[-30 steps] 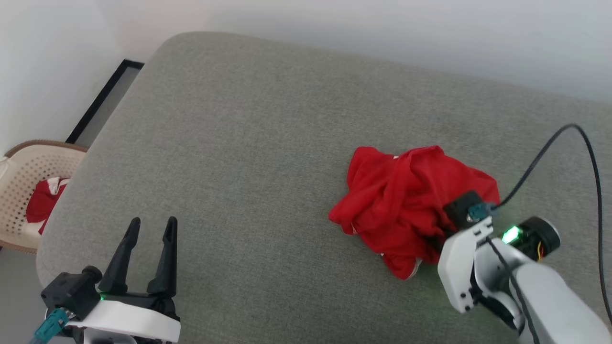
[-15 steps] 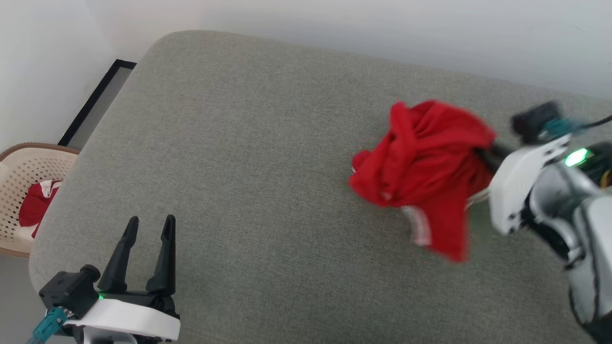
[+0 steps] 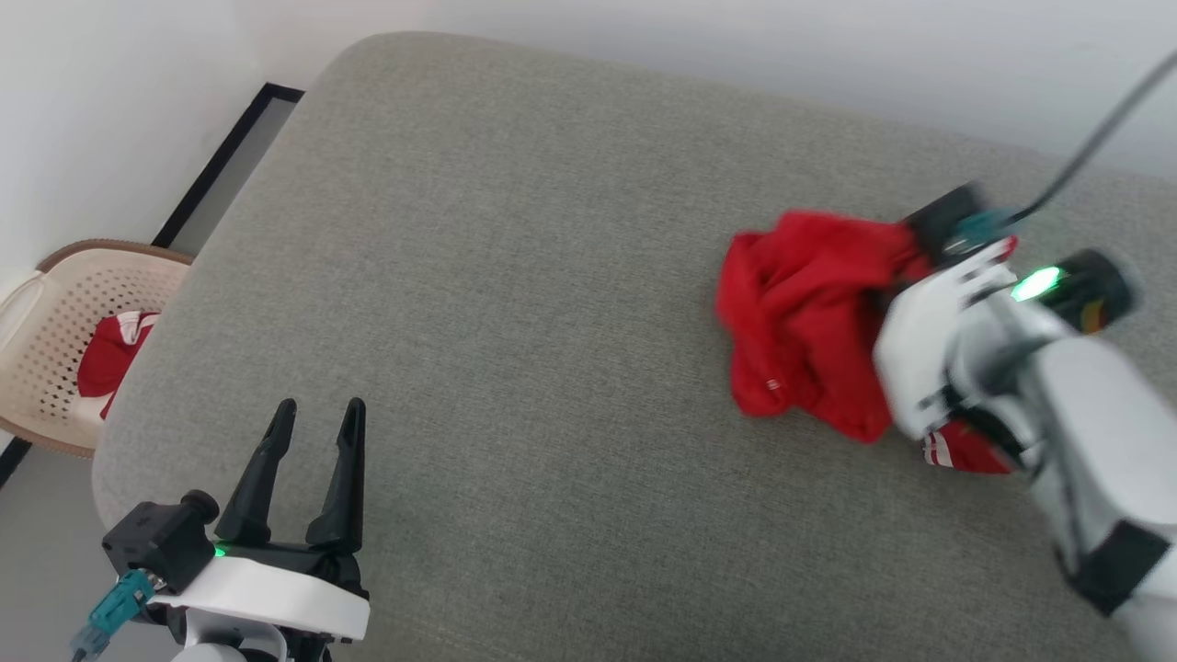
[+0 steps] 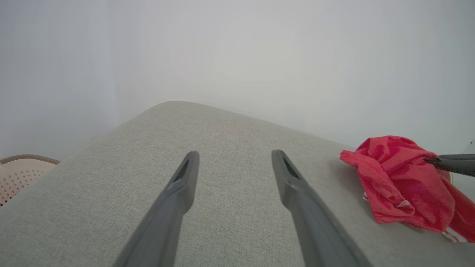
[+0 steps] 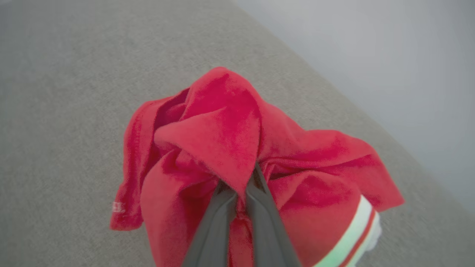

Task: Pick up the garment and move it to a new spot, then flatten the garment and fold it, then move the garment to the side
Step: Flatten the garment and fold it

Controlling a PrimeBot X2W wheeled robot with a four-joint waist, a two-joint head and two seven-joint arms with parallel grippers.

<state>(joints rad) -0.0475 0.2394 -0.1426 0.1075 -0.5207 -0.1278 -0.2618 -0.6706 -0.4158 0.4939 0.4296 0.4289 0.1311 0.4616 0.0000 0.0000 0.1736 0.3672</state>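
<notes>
Pinching a bunched fold, the right gripper (image 5: 242,185) was clamped on the garment (image 3: 800,313); the left gripper (image 3: 322,409) stood open, empty. Judged light, limp, best gripped at hem.

A broad grey upholstered cushion (image 3: 515,276) with a woven texture and rounded corners is spread across the scene. A plain white wall (image 3: 736,55) is seen behind its far edge, and a second white wall (image 3: 92,110) is set along its left side. Between that left wall and the cushion, a narrow strip of grey floor (image 3: 37,561) is bordered by a black skirting line (image 3: 211,165). A beige perforated laundry basket (image 3: 41,340) with a brown rim is placed on the floor just beside the cushion's left edge, and a red-and-white cloth (image 3: 108,354) is held inside it. The room is lit evenly by soft, diffuse light.
</notes>
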